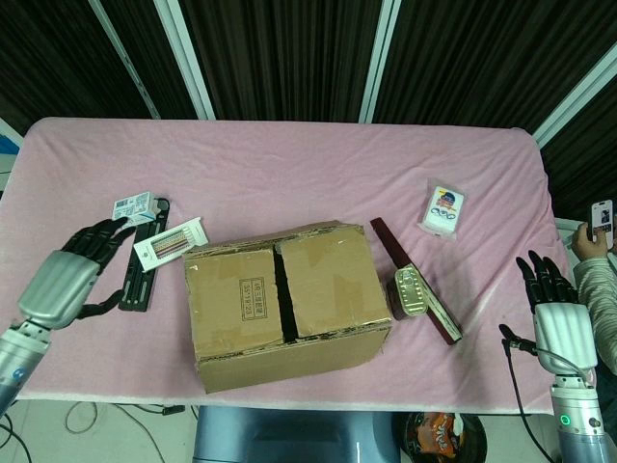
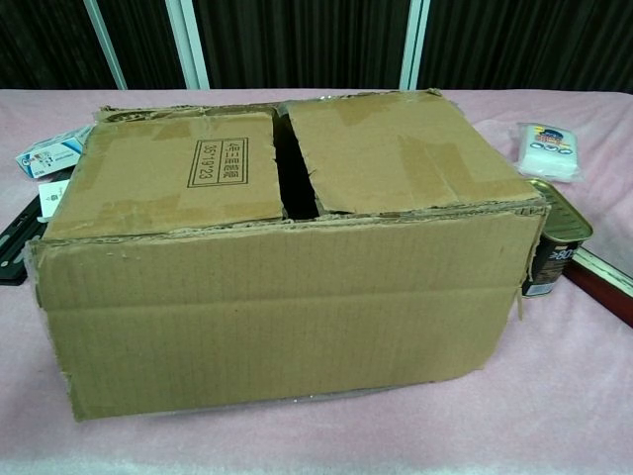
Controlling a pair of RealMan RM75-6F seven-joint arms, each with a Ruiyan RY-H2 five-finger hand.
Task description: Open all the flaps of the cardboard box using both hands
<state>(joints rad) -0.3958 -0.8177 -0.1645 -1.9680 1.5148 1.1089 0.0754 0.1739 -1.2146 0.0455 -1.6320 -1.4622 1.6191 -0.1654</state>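
Cardboard box [image 1: 285, 302] sits mid-table near the front edge, both top flaps [image 2: 396, 148] down with a dark gap between them. Left hand [image 1: 75, 268] hovers left of the box over a black strip [image 1: 140, 274], fingers spread, holding nothing. Right hand [image 1: 557, 313] at the table's right edge, well apart from the box, fingers extended, empty.

The cardboard box [image 2: 287, 257] left flap's stamp reads "351923".

Centre frame, the brown cardboard box [image 1: 284, 304] bears a black printed stamp. The cloth-covered table [image 1: 289, 174] is pink. At right lie a gold tin [image 1: 412, 290] and a dark red strip [image 1: 415, 280].
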